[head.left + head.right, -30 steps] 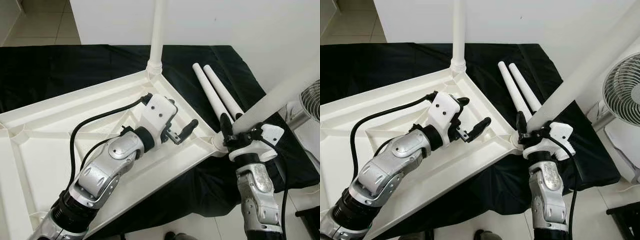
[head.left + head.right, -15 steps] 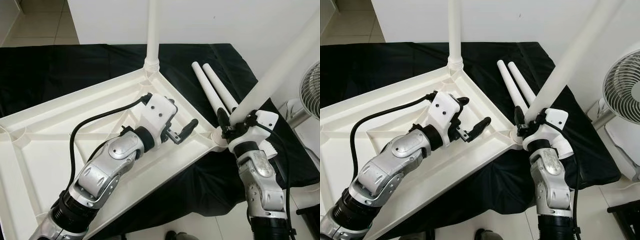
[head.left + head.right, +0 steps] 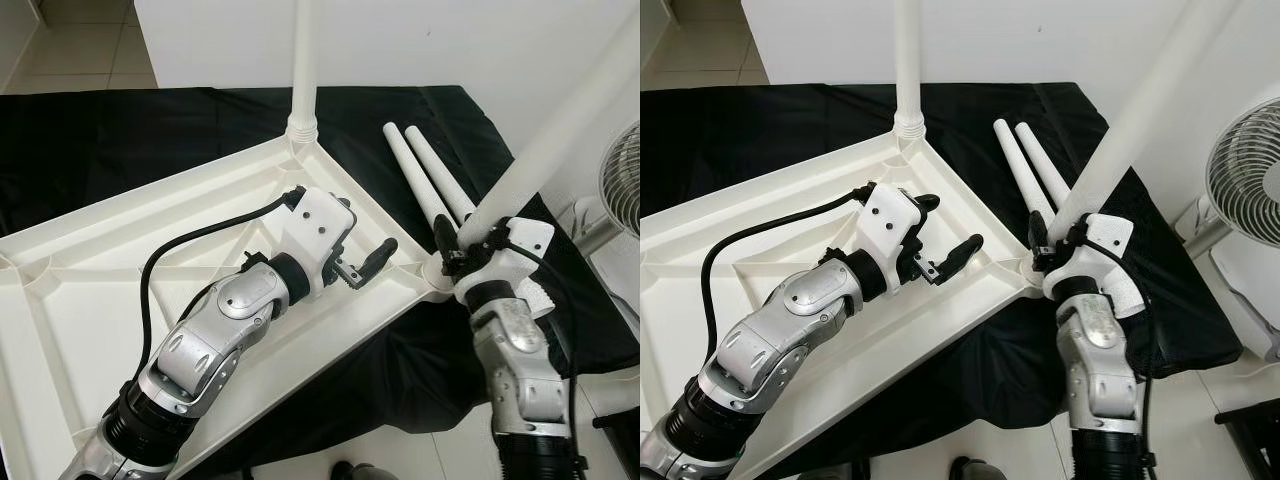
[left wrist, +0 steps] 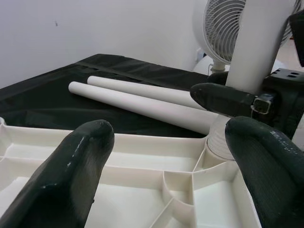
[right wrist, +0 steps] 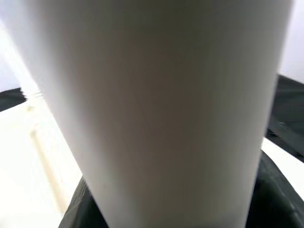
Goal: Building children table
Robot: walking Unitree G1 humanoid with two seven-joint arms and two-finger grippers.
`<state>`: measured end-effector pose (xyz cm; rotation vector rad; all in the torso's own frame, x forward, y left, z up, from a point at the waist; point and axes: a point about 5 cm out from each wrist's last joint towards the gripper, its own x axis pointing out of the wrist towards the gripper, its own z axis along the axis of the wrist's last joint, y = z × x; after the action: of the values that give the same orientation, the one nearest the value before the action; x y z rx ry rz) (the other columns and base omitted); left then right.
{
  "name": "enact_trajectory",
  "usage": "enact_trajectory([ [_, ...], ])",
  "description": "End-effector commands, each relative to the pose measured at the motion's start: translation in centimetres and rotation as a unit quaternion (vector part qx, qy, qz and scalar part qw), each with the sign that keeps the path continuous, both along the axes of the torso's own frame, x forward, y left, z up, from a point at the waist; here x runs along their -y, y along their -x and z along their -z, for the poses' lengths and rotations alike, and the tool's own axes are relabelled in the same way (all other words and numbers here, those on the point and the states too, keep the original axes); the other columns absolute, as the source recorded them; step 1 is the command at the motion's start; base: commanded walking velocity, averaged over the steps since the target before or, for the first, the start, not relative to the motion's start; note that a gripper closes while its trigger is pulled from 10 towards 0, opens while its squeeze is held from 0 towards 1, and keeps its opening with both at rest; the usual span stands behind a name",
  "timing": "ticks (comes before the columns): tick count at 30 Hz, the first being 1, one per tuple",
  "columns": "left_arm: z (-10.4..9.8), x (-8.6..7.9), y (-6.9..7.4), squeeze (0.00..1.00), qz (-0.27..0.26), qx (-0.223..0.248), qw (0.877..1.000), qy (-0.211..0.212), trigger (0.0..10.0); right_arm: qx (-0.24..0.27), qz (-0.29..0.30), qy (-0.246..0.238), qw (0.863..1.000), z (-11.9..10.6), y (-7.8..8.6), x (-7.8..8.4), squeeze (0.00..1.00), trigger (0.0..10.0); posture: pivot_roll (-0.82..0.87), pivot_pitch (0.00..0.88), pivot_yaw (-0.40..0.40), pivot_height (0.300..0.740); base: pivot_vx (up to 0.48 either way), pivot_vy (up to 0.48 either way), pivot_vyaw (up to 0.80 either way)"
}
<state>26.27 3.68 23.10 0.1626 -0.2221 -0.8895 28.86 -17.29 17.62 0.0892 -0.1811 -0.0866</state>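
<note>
A white plastic tabletop (image 3: 110,290) lies upside down on a black cloth. One white leg (image 3: 304,60) stands upright in its far corner socket. A second white leg (image 3: 560,125) rises at a slant from the right corner socket (image 3: 437,283), and my right gripper (image 3: 465,245) is shut on it just above the socket. My left gripper (image 3: 345,245) hovers open over the tabletop's underside near that corner, holding nothing. Two loose white legs (image 3: 430,185) lie side by side on the cloth behind the corner.
A white fan (image 3: 1245,175) stands on the floor at the right. The black cloth (image 3: 120,140) covers the low surface under the tabletop. A white wall (image 3: 450,40) is behind, and tiled floor (image 3: 90,45) at the far left.
My right gripper has swung the slanted leg more upright at the corner socket. The camera view shifted slightly. My left gripper stayed where it was.
</note>
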Motion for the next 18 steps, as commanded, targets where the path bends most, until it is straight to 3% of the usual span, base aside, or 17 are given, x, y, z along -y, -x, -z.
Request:
enact_trajectory([
  [1, 0.1, 0.4, 0.7, 0.00, 0.041, -0.001, 0.999, -0.009, 10.0, -0.133, 0.032, -0.012, 0.990, 5.4, 0.4, 0.4, 0.00, 10.0, 0.07, 0.207, -0.023, 0.740, 0.000, 0.000, 0.00],
  [2, 0.0, 0.4, 0.7, 0.00, 0.041, 0.000, 0.999, -0.010, 10.0, -0.132, 0.076, -0.018, 0.988, 5.8, 0.0, 0.2, 0.00, 10.0, 0.08, 0.207, -0.022, 0.740, 0.000, 0.000, 0.00],
  [7, 0.0, 0.4, 0.7, 0.00, 0.040, 0.000, 0.999, -0.011, 10.0, -0.121, 0.121, -0.031, 0.985, 5.9, -0.8, -0.4, 0.00, 10.0, 0.09, 0.208, -0.022, 0.740, 0.000, 0.000, 0.00],
  [9, 0.0, 0.4, 0.7, 0.00, 0.040, 0.000, 0.999, -0.011, 10.0, -0.121, 0.121, -0.031, 0.985, 5.9, -0.8, -0.4, 0.00, 10.0, 0.09, 0.208, -0.022, 0.740, 0.000, 0.000, 0.00],
  [12, 0.0, 0.4, 0.7, 0.00, 0.039, -0.001, 0.999, -0.009, 10.0, -0.110, 0.133, -0.034, 0.984, 5.5, -1.9, -1.8, 0.00, 10.0, 0.08, 0.210, -0.025, 0.740, 0.000, 0.000, 0.00],
  [18, 0.0, 0.4, 0.7, 0.00, 0.037, -0.001, 0.999, -0.006, 10.0, -0.097, 0.103, -0.047, 0.989, 5.0, -2.5, -3.1, 0.00, 10.0, 0.09, 0.205, -0.035, 0.740, 0.000, 0.000, 0.00],
])
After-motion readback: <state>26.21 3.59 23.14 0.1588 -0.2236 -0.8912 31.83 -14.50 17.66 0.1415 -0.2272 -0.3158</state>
